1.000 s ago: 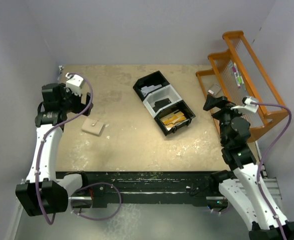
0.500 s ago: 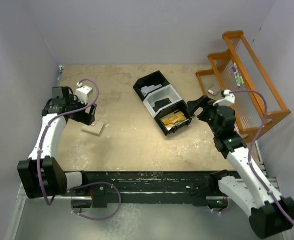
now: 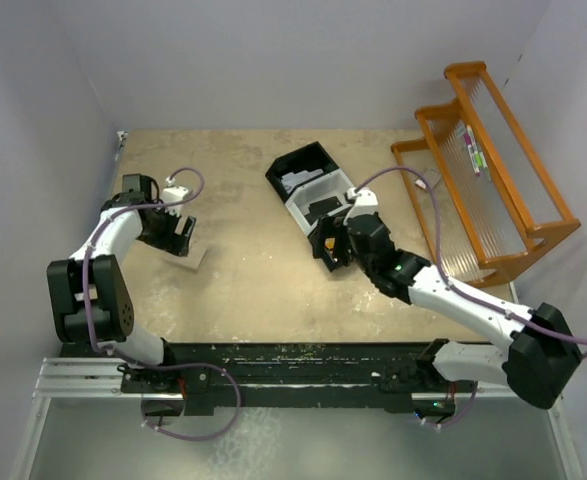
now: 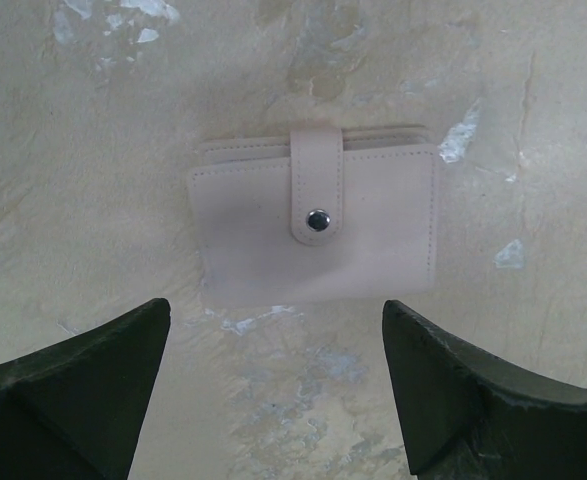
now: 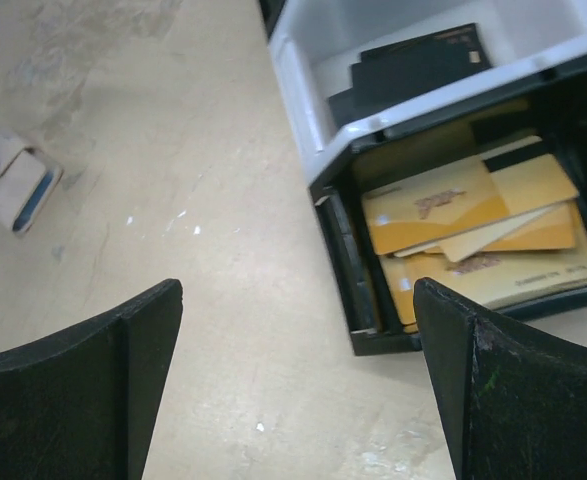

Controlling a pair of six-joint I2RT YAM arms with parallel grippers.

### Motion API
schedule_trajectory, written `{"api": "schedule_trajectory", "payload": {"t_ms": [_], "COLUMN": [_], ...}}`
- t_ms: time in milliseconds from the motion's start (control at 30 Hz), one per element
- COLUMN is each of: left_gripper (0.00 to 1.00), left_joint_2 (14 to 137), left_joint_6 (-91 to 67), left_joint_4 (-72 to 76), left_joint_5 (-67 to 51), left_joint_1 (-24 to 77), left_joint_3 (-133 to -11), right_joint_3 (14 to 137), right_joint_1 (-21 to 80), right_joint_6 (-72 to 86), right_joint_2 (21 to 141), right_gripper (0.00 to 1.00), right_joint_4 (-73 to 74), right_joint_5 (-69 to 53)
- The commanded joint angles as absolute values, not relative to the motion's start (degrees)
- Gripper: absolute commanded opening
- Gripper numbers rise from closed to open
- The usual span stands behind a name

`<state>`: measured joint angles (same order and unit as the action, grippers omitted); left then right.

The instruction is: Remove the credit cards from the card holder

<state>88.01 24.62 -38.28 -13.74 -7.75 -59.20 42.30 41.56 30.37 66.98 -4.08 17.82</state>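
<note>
1. Top external view showed the card holder on the left part of the table. It lay apart from the left wall and the near edge, with bare tabletop on every side.
2. In the left wrist view the left gripper hung close to the holder. Its dark fingers were spread wide and held nothing, and the holder lay beyond the tips, touching neither.
3. The holder was closed: a flat rectangle of pale tan, leather-like stuff with stitched edges. A strap folded over its far edge and was fastened by a small metal stud.
4. In the right wrist view a blue-grey strip showed along one side of the holder.
5. The right gripper hovered at the near end of the tray, its fingers wide apart and empty. Open tabletop lay between it and the holder.
6. The tray was a long black box of three compartments, set aslant at mid-table. The middle compartment had white walls and held flat dark pieces.
7. Its near compartment held cards, orange-yellow and smooth, overlapping loosely.
8. A stepped orange rack stood along the table's right edge against the wall, near the tray's right end.
9. The tabletop was beige and mottled, scuffed with white flecks.
</note>
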Motion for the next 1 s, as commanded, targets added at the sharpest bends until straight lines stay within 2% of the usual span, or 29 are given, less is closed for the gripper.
{"api": "schedule_trajectory", "payload": {"t_ms": [0,100,300,400,667,967], "left_gripper": [0.88,0.81,0.61,0.54,0.51,0.58], "left_joint_2": [90.97,93.51,98.91,100.44,102.56,102.19], "left_joint_6": [25.05,25.0,25.38,25.48,26.28,27.83], "left_joint_4": [-35.59,-35.17,-35.51,-36.51,-35.81,-41.79], "left_joint_5": [-11.36,-11.57,-13.1,-15.01,-16.18,-28.19], "left_joint_1": [-8.78,-9.53,-10.01,-10.48,-12.81,-14.72], "left_joint_3": [-62.76,-64.28,-67.05,-67.99,-67.92,-70.68], "right_joint_3": [47.67,48.42,48.82,49.22,50.58,51.33], "right_joint_1": [46.58,50.19,55.18,56.41,57.45,58.0], "right_joint_6": [27.25,26.79,26.59,26.45,26.28,26.43], "right_joint_2": [70.14,71.66,72.99,73.51,74.97,76.04], "right_gripper": [0.99,0.98,0.97,0.97,0.96,0.96], "right_joint_4": [-6.89,-7.6,-8.54,-8.49,-8.79,-9.18], "right_joint_5": [22.92,22.72,22.81,22.87,20.57,19.13]}}
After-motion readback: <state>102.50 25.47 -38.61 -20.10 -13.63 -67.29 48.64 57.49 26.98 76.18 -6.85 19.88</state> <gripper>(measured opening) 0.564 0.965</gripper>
